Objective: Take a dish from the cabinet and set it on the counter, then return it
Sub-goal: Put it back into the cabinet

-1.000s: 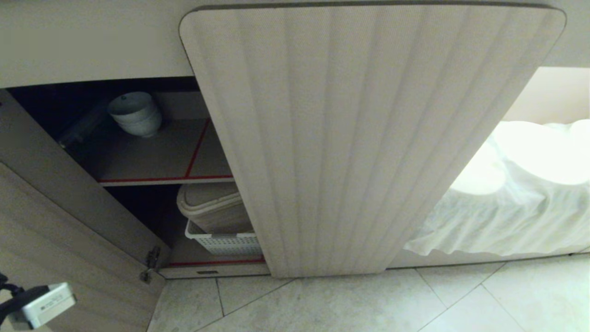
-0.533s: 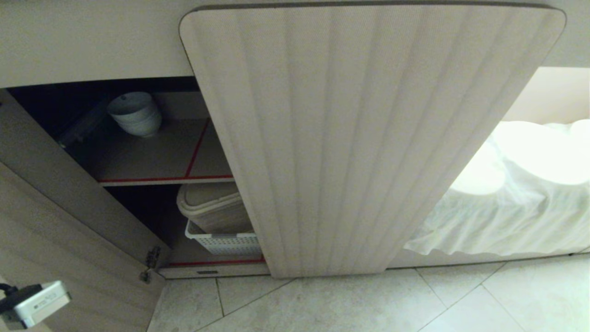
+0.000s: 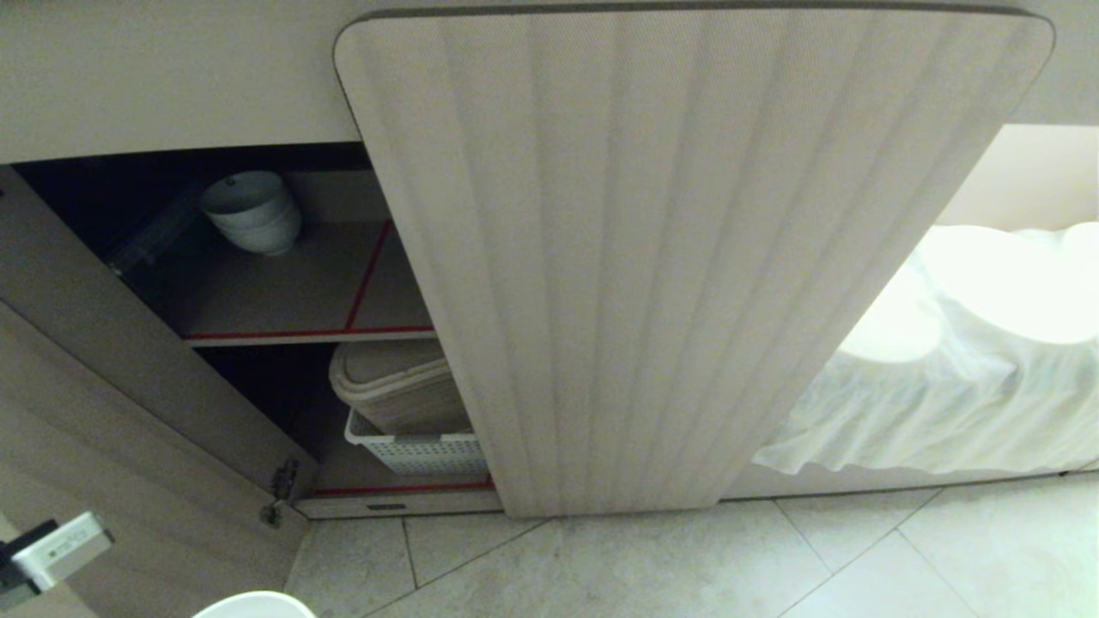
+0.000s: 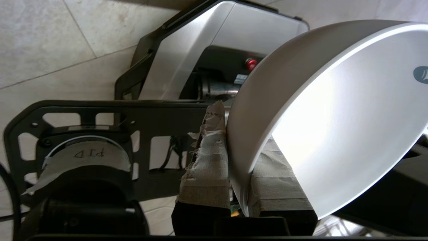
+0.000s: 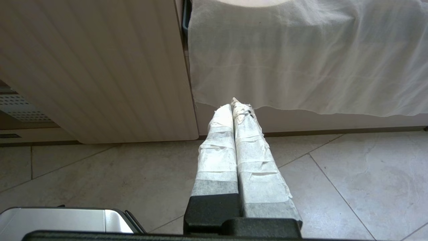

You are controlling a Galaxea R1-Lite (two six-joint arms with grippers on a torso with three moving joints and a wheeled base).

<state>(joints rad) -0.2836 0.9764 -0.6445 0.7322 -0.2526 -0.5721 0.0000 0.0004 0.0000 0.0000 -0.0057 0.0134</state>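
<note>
While clamped on 1 dish, the left arm sits low at the head view's bottom-left corner.
Left gripper (image 4: 234, 160): 2 tape-wrapped fingers (image 4: 207, 157) pinched narrow on the wall of the bowl, 1 pad outside and 1 inside the rim.
Dish (image 4: 334, 117): small white ceramic bowl, tilted on its side in the grip, its hollow facing the wrist camera; in the head view only a sliver of its rim (image 3: 253, 603) shows at the bottom edge, in front of the cabinet and over the floor.
Right gripper (image 5: 234, 107): 2 taped fingers pressed together, empty, hanging over the floor tiles (image 5: 351, 174) before the white cloth.
Cabinet (image 3: 283, 283): 2 fluted doors; left door (image 3: 103, 446) swung open toward the robot, right door (image 3: 687, 257) closed.
Shelves: 2 levels, each edged in red tape (image 3: 309, 333).
Bowl stack (image 3: 251, 211): 1 stack of white bowls at the back-left of the upper shelf; count within the stack cannot be told.
Lower level: 1 beige lidded bin (image 3: 395, 386) resting in 1 white perforated basket (image 3: 421, 451).
Open room: upper shelf bare in front and to the right of the stack, up to the closed door's edge.
White cloth (image 3: 944, 395): 1, draped over the opening to the right of the cabinet.
Robot base (image 4: 207, 50): silver-and-black, beyond the held bowl in the left wrist view.
</note>
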